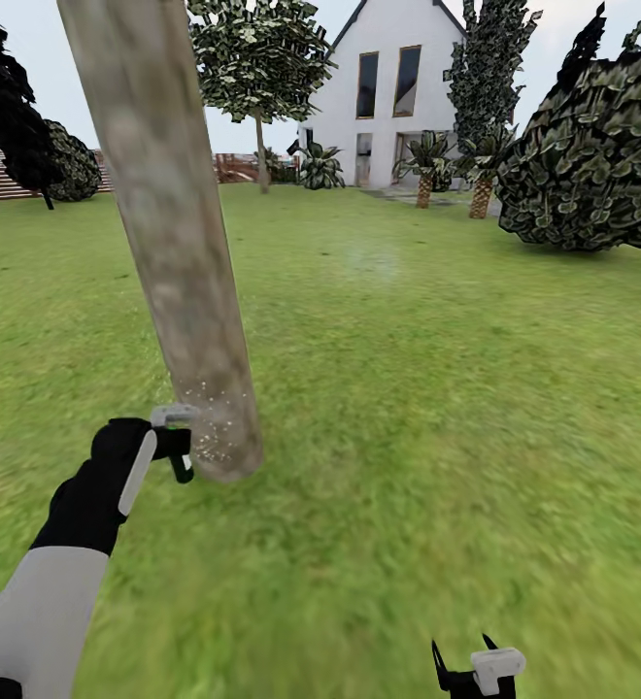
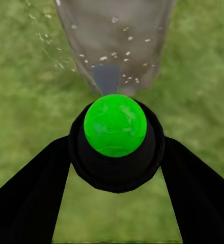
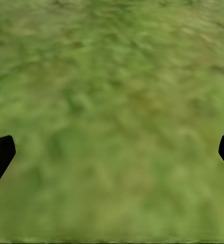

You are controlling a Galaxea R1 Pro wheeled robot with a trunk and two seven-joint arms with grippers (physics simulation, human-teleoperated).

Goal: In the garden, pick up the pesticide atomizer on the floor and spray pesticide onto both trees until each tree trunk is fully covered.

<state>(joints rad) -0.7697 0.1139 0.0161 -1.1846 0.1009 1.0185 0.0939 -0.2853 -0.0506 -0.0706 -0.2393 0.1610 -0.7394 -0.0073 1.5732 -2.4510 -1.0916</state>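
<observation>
Held in the left gripper (image 2: 115, 152): the pesticide atomizer (image 2: 115, 126), black body with green round top pressed between both black fingers (image 2: 25, 198), grey nozzle aimed at the tree trunk (image 2: 117, 35). Seen from the head view at about 7 o'clock, low on the grass (image 1: 408, 408), nozzle just beside the trunk base. Pesticide (image 1: 209, 427) as whitish specks over the lowest part of the bark only; higher up no specks to see, though maybe too fine to tell.

Right gripper (image 1: 461, 655) at 5 o'clock, fingers spread wide, nothing between them, only lawn below.

Judged progress: pick-up done, spraying of this first trunk at the bottom part; upper trunk probably left to cover. Second tree (image 1: 259, 68) at 12 o'clock, well apart, near the white house (image 1: 398, 87), not yet treated as far as visible.
</observation>
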